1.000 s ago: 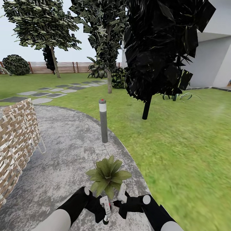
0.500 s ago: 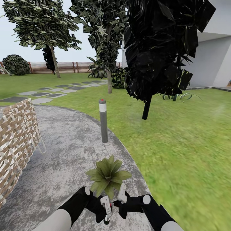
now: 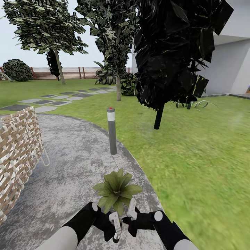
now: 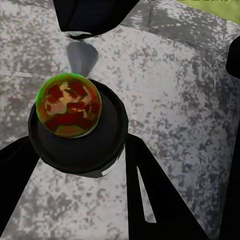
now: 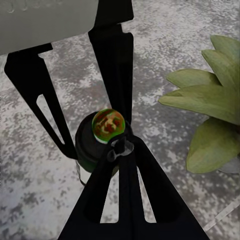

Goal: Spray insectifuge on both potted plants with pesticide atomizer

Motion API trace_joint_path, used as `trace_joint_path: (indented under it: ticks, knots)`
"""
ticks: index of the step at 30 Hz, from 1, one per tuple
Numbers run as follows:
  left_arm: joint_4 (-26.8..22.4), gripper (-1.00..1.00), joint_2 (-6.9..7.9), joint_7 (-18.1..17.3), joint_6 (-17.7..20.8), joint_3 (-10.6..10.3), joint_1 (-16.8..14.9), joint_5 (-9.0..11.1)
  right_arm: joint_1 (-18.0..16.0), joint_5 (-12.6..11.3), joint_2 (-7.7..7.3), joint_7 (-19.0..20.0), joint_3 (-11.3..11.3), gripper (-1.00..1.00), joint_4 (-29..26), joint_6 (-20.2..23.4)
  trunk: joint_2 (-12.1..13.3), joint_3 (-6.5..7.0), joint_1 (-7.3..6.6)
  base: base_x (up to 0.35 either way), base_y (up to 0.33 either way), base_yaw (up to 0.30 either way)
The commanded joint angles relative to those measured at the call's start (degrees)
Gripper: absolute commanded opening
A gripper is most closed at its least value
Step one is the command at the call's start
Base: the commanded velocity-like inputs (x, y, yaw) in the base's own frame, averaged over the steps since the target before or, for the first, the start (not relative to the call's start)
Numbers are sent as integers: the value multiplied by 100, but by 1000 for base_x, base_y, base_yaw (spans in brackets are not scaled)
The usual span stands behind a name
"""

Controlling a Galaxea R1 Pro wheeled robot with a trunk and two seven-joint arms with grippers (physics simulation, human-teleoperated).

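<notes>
My left gripper (image 3: pixel 116 230) is shut on the pesticide atomizer (image 3: pixel 116 238), a slim dark bottle held low in front of me. In the left wrist view its round red-and-green cap (image 4: pixel 71 104) sits between the two black fingers (image 4: pixel 150 192). My right gripper (image 5: pixel 120 147) is shut, its tips resting against the cap of the atomizer (image 5: pixel 97 145). A potted plant (image 3: pixel 117 189) with broad green leaves stands on the patio just beyond both grippers, and its leaves (image 5: pixel 210 100) lie close beside the bottle.
A grey bollard lamp (image 3: pixel 111 130) stands at the edge of the paved patio (image 3: pixel 69 163) ahead. A woven chair (image 3: pixel 17 149) is at the left. Lawn (image 3: pixel 194 156) spreads to the right, with a dark tree (image 3: pixel 166 52), stepping stones (image 3: pixel 52 100) and a fence (image 3: pixel 74 72) beyond.
</notes>
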Motion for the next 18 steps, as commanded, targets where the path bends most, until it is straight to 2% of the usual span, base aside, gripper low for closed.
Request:
trace_joint_path:
  ticks: [1, 7, 12, 18]
  knots:
    - [-12, -100, 1, -27, 47, -3, -1, -5, -2, 44, 2, 8, -7, -100, -7, -26, -2, -6, -1, 0, 0, 0]
    - [-9, -100, 5, -27, 44, -17, -2, -5, -2, 44, 2, 8, -7, -100, -7, -26, -2, -6, -1, 0, 0, 0]
    - [38, -100, 109, -27, 34, -34, 4, -19, -2, 44, 2, 8, -7, -100, -7, -26, -2, -6, -1, 0, 0, 0]
    - [37, -100, 706, -35, 27, -28, 12, -17, -2, 44, 2, 8, -7, -100, -7, -26, -2, -6, -1, 0, 0, 0]
